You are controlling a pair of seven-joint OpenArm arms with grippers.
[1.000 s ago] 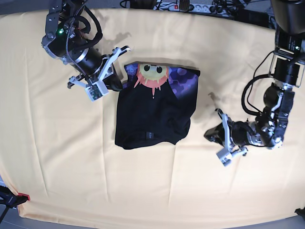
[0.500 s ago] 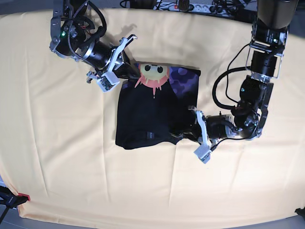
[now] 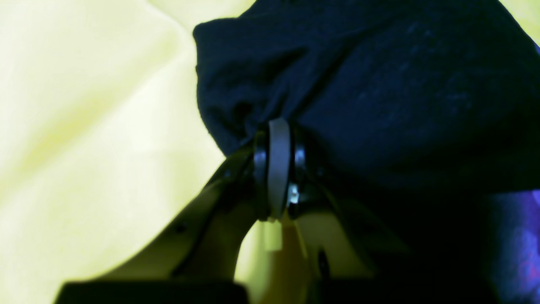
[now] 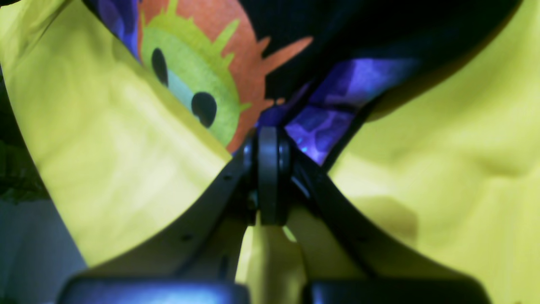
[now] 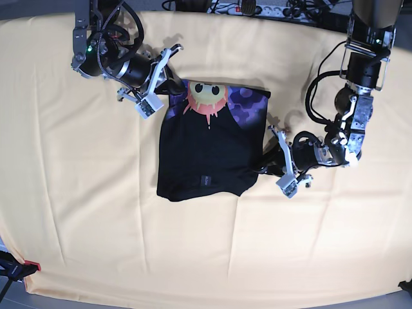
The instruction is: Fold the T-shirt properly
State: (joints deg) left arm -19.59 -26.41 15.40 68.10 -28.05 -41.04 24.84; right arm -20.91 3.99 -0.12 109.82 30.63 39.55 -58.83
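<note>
Right now your T-shirt [image 5: 209, 145] lies partly folded mid-table, mostly black, with the yellow face, pink spikes and purple hexagons showing along its far edge. Your right gripper [image 4: 270, 139] is shut and empty over the printed corner nearest it; your left gripper [image 3: 276, 135] is shut and empty over the plain black hem at the opposite side. Around it you have only the wrinkled cream-yellow cloth [image 5: 96, 212], with a power strip [image 5: 261, 9] and cables past the far edge.
</note>
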